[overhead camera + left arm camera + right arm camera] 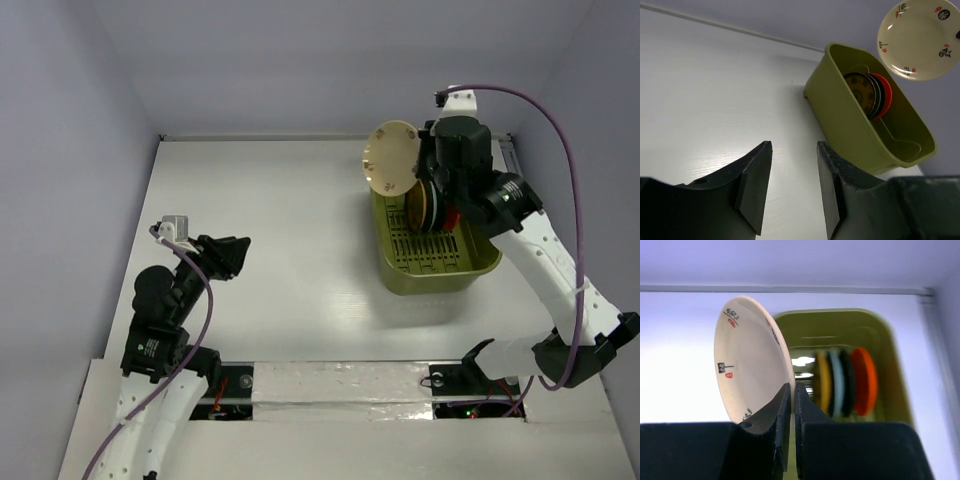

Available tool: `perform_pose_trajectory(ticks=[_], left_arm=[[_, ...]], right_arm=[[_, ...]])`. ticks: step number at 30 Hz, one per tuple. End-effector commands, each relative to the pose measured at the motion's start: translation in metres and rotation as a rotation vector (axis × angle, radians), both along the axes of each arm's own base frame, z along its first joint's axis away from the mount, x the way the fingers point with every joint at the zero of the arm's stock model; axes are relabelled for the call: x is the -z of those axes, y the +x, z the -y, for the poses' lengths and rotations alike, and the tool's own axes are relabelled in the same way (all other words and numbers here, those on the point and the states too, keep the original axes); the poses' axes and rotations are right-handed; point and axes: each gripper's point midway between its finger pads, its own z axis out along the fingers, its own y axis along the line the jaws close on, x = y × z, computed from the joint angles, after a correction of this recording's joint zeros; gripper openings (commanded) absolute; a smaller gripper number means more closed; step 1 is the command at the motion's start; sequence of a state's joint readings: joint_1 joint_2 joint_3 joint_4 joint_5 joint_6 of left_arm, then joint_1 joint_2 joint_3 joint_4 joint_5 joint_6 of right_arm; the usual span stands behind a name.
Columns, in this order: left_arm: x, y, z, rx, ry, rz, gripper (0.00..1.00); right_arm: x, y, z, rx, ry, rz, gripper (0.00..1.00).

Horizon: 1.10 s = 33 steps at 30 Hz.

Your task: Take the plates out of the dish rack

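A cream plate (391,156) (752,362) (919,38) with small marks hangs on edge in the air above the rack's far left corner. My right gripper (422,168) (792,390) is shut on its rim. The olive-green dish rack (432,275) (847,117) (890,340) sits at the right of the table. Several plates stand upright in it: yellow (822,382), pale blue, dark, and orange-red (865,381) (884,95). My left gripper (243,255) (794,150) hovers open over the bare table at the left, nothing between its fingers.
The white table (280,220) is boxed in by grey walls at the back and sides. A purple cable (560,150) loops above the right arm. A metal rail (340,380) runs along the near edge by the arm bases.
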<state>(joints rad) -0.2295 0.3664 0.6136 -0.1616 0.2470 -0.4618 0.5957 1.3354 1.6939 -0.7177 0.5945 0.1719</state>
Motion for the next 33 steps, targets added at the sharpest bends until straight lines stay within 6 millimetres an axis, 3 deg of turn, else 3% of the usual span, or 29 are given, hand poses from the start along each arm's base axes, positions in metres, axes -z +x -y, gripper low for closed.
perform_pose_trajectory(ticks=[1, 4, 5, 8, 9, 11, 12, 14, 15, 18, 19, 23, 29, 32, 33], left_arm=[[-0.01, 0.002, -0.009, -0.05, -0.013, 0.042, 0.38], [-0.013, 0.003, -0.017, -0.096, -0.017, 0.049, 0.38], [-0.012, 0.003, -0.019, -0.107, -0.018, 0.048, 0.38], [-0.014, 0.002, -0.021, -0.118, -0.02, 0.054, 0.38], [-0.014, 0.002, -0.022, -0.119, -0.02, 0.054, 0.38], [-0.015, 0.002, -0.021, -0.116, -0.022, 0.057, 0.38], [-0.014, 0.002, -0.021, -0.118, -0.02, 0.056, 0.38], [-0.014, 0.002, -0.021, -0.115, -0.021, 0.055, 0.38], [-0.014, 0.003, -0.02, -0.113, -0.02, 0.056, 0.38], [-0.015, 0.002, -0.02, -0.108, -0.021, 0.057, 0.38], [-0.014, 0.002, -0.02, -0.108, -0.02, 0.056, 0.38], [-0.015, 0.002, -0.019, -0.105, -0.022, 0.061, 0.38], [-0.015, 0.002, -0.019, -0.104, -0.023, 0.059, 0.38], [-0.014, 0.002, -0.019, -0.102, -0.022, 0.058, 0.38], [-0.015, 0.002, -0.019, -0.102, -0.023, 0.059, 0.38]], right_arm=[[-0.002, 0.006, -0.077, -0.229, 0.182, 0.016, 0.0], [0.014, 0.008, -0.135, -0.36, 0.269, -0.015, 0.0], [0.035, 0.015, -0.157, -0.387, 0.266, -0.056, 0.0], [0.058, 0.02, -0.206, -0.45, 0.312, -0.101, 0.0], [0.082, 0.029, -0.225, -0.457, 0.309, -0.139, 0.0], [0.098, 0.032, -0.25, -0.48, 0.34, -0.169, 0.0], [0.123, 0.036, -0.266, -0.485, 0.329, -0.212, 0.0], [0.136, 0.041, -0.284, -0.493, 0.357, -0.228, 0.0], [0.158, 0.046, -0.293, -0.488, 0.351, -0.261, 0.0], [0.186, 0.046, -0.309, -0.5, 0.363, -0.312, 0.0], [0.205, 0.049, -0.312, -0.489, 0.349, -0.339, 0.0], [0.245, 0.05, -0.311, -0.454, 0.324, -0.397, 0.0], [0.285, 0.048, -0.301, -0.398, 0.265, -0.462, 0.41], [0.282, 0.045, -0.296, -0.396, 0.257, -0.459, 0.53], [0.269, 0.045, -0.294, -0.396, 0.264, -0.436, 0.58]])
